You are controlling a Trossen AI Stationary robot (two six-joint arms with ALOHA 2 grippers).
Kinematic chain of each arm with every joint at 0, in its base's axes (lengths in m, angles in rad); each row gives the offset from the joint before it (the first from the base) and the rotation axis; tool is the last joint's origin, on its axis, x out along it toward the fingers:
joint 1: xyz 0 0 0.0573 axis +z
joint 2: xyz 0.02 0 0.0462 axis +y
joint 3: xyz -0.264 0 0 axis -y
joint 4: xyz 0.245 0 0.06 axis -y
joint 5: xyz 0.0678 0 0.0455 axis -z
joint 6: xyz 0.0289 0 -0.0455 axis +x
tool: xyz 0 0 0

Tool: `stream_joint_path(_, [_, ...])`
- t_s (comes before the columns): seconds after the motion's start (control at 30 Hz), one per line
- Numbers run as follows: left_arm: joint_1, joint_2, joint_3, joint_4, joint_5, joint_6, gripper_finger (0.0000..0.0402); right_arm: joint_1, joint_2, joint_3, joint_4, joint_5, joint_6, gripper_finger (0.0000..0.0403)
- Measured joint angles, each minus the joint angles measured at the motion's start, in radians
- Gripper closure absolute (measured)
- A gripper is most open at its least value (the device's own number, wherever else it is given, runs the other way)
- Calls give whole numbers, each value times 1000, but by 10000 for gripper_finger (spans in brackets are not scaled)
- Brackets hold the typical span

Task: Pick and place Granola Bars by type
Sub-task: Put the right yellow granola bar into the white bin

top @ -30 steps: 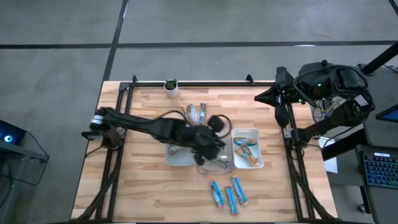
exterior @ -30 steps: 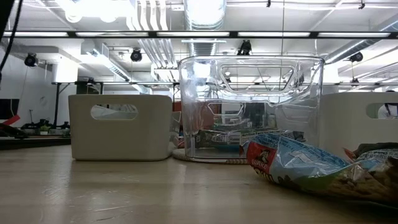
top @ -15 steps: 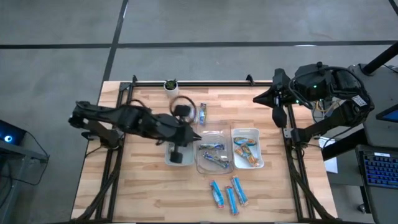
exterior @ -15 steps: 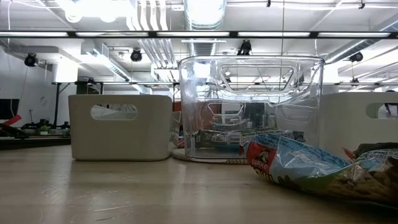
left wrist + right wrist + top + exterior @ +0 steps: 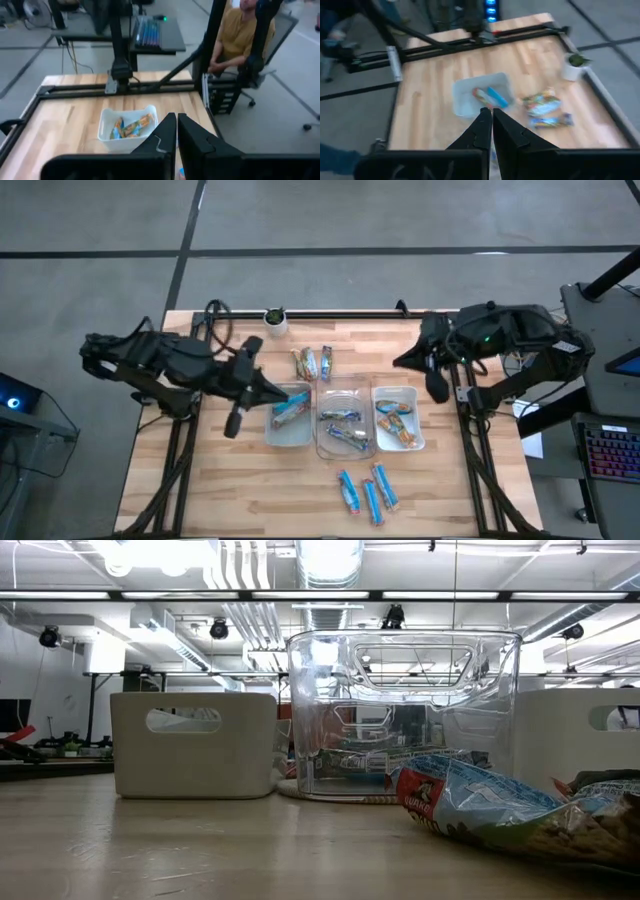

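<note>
Hovering over the table's left side, just beside the left tray (image 5: 289, 420), the left gripper (image 5: 233, 423) had its fingers pressed together with nothing between them. The right gripper (image 5: 437, 386) hung at the table's right edge, near the right tray (image 5: 398, 418), with its fingers likewise closed and empty.

Three trays stood in a row across the middle of the table (image 5: 220, 490). The left tray held one blue bar (image 5: 291, 409) and one multicoloured bar. The clear middle tray (image 5: 345, 427) held two blue bars (image 5: 341, 426). The right tray held several brown-orange bars (image 5: 396, 423), which the left wrist view also showed lying inside it (image 5: 130, 126).

Toward the far edge, beyond the left and middle trays, lay a loose cluster of bars (image 5: 312, 363), green-tan with one blue; the right wrist view showed them on bare wood near the small white pot (image 5: 572, 67). Near the front edge, three blue bars (image 5: 366, 490) lay side by side, well apart from the trays.

A person in a yellow shirt (image 5: 240, 31) sat beyond the table's right side.
</note>
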Motion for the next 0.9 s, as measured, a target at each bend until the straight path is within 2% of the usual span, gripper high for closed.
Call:
stream_joint_path(0.07, [-4,-33,-48,47,-19,-5,401,22,1,-34,45,-29,6,394])
stream_joint_path(0.53, [-3,-287,-565,387,-35,-83,401,215,1,-295,443,-34,166,394])
stream_joint_path(0.7, [-3,-348,-663,397,-32,-118,401,282,1,-392,544,-30,304,394])
stream_joint_path(0.9, [-3,-407,-712,401,-38,-120,401,372,1,-475,655,-28,465,394])
